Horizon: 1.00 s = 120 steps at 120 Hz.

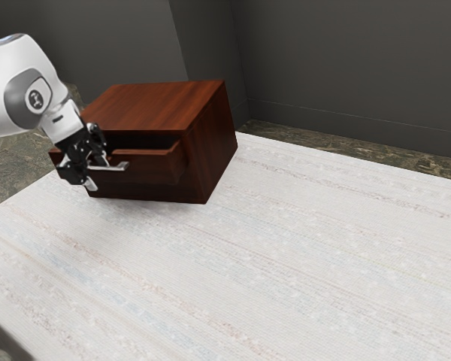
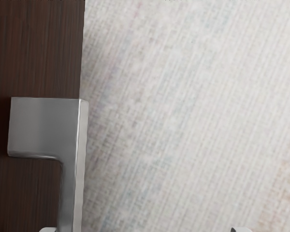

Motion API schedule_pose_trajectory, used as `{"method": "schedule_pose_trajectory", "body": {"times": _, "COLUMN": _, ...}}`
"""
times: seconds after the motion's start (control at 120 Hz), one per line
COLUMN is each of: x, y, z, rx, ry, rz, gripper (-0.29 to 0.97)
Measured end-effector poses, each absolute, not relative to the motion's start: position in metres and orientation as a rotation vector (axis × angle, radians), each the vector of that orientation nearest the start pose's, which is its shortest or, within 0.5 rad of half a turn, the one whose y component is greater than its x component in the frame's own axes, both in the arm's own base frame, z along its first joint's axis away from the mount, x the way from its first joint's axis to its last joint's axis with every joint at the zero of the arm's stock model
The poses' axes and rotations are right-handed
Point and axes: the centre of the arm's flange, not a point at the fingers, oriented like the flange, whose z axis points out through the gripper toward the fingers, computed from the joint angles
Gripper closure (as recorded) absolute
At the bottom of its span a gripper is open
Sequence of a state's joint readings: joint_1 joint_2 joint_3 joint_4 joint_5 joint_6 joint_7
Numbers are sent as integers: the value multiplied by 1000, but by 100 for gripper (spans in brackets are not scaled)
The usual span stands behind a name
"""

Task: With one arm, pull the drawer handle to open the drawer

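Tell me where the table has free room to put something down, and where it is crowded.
The table is bare to the exterior view's right of the wooden cabinet and in front of it, toward the camera. It is crowded at the drawer front, where the gripper is at the metal handle.

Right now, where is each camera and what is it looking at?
Exterior view: beside the arm, facing across the table at the cabinet; arm and gripper show at its left.
Wrist view: on the hand, looking down past the handle and drawer to the table.
Shared: handle, drawer, table.
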<state>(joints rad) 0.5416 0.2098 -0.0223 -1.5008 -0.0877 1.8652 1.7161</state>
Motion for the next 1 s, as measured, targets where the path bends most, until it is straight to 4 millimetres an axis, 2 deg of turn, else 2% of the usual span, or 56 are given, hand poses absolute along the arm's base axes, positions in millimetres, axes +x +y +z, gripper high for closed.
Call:
{"method": "schedule_pose_trajectory", "body": {"times": 0.267, "x": 534, "y": 300, "z": 564, "rx": -2536, "ry": 1690, "rz": -216, "gripper": 25}}
{"method": "schedule_pose_trajectory", "body": {"times": 0.45, "x": 510, "y": 291, "z": 558, "rx": -2555, "ry": 1685, "rz": -208, "gripper": 18}}
{"method": "schedule_pose_trajectory", "body": {"times": 0.558, "x": 489, "y": 283, "z": 567, "rx": -2551, "ry": 1665, "rz": -219, "gripper": 25}}
{"method": "schedule_pose_trajectory", "body": {"times": 0.65, "x": 477, "y": 277, "z": 573, "rx": -2542, "ry": 1656, "rz": -228, "gripper": 24}}
{"method": "schedule_pose_trajectory", "body": {"times": 0.767, "x": 469, "y": 268, "z": 595, "rx": -2501, "ry": 1643, "rz": -255, "gripper": 22}}
{"method": "schedule_pose_trajectory", "body": {"times": 0.85, "x": 457, "y": 260, "z": 620, "rx": -2465, "ry": 1618, "rz": -291, "gripper": 20}}
{"method": "schedule_pose_trajectory", "body": {"times": 1.0, "x": 440, "y": 250, "z": 651, "rx": -2447, "ry": 1582, "rz": -341, "gripper": 10}}
